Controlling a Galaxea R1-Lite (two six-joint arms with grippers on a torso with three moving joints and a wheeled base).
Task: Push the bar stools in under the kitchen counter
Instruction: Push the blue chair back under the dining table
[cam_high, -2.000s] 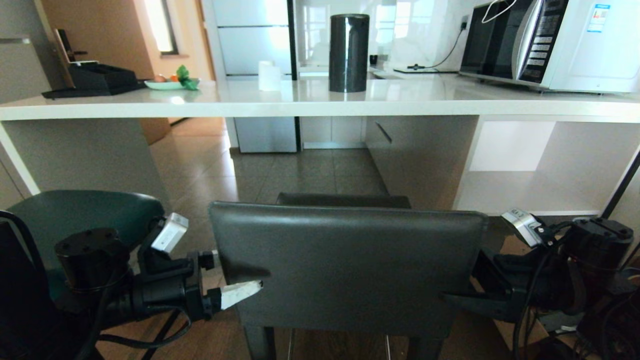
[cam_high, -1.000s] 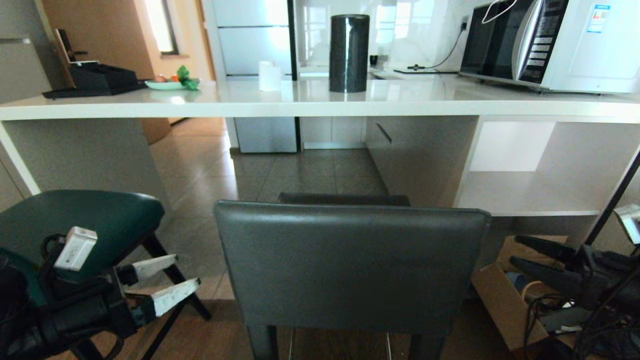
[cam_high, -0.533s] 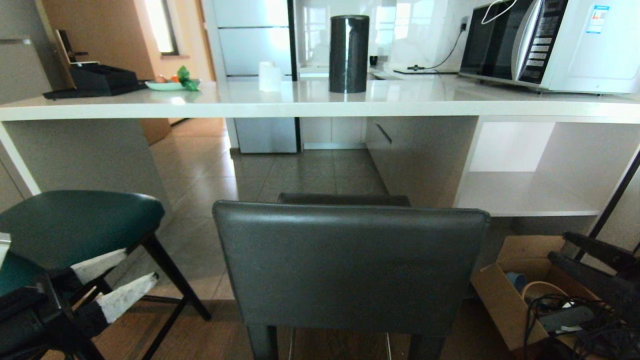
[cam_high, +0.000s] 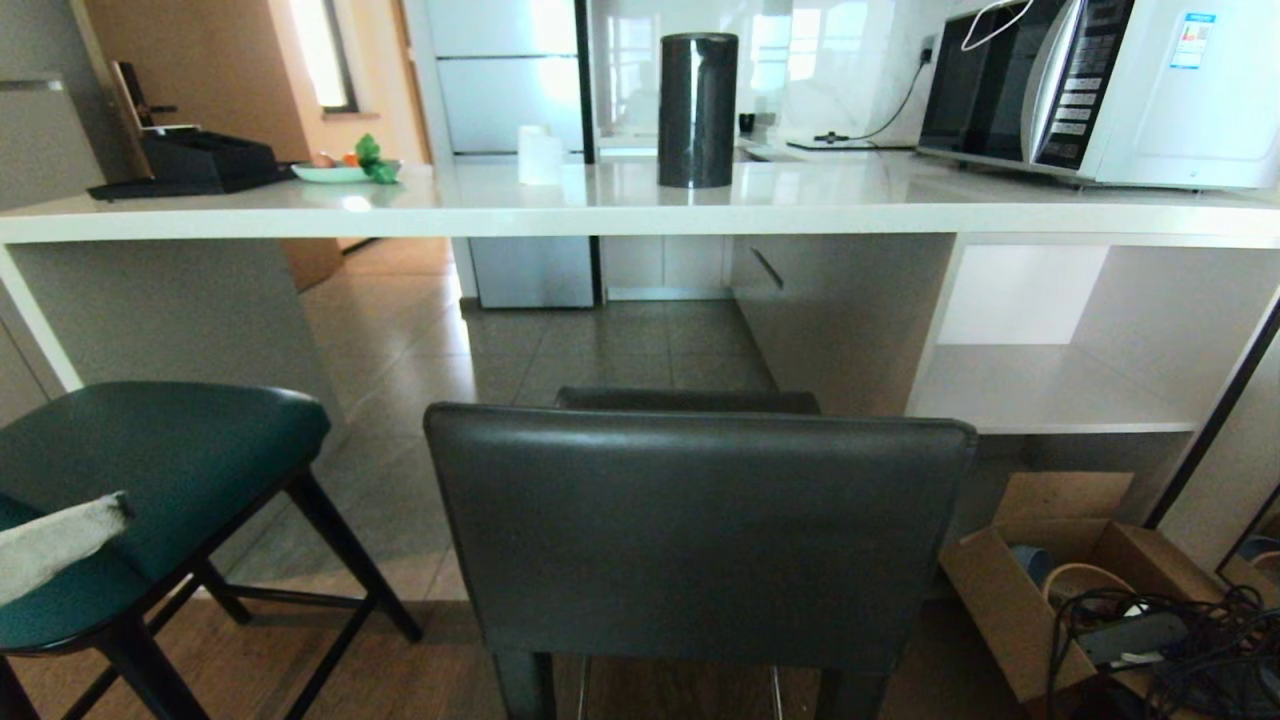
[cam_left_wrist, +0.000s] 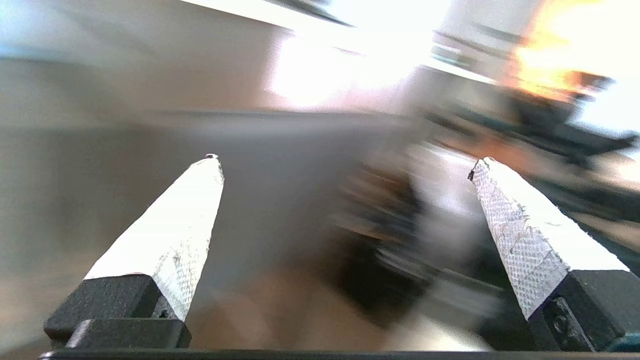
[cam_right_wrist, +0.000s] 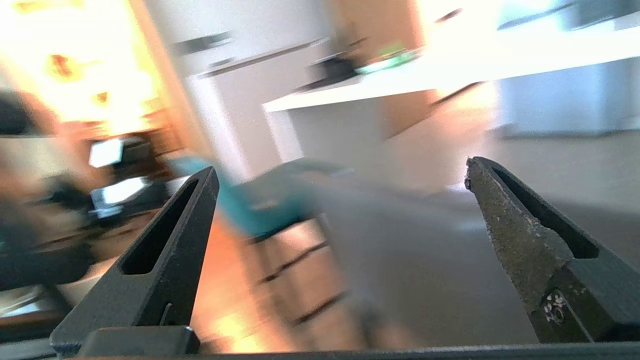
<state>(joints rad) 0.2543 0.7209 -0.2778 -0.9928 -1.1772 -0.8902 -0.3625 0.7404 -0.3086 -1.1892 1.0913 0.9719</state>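
Observation:
The dark grey bar stool (cam_high: 700, 530) stands in the middle of the head view, its boxy backrest toward me and its seat just short of the kitchen counter (cam_high: 600, 212). The teal bar stool (cam_high: 150, 460) stands at the left, out from the counter on thin black legs. Only one white fingertip (cam_high: 50, 545) of my left gripper shows there, over the teal seat's near edge. The left gripper (cam_left_wrist: 345, 160) is open and holds nothing. My right gripper (cam_right_wrist: 342, 167) is also open and empty, out of the head view, facing the grey stool (cam_right_wrist: 425, 250) and the teal stool (cam_right_wrist: 270, 200).
On the counter stand a black cylinder (cam_high: 697, 108), a microwave (cam_high: 1100, 85), a paper roll (cam_high: 538, 152), a plate of fruit (cam_high: 340, 168) and a black tray (cam_high: 190, 160). A cardboard box (cam_high: 1060, 590) with cables sits on the floor at the right.
Both grippers have left the sides of the grey stool's backrest, moving up and outward. The left is now at the lower-left edge; the right is out of the head view. The stools have not moved.

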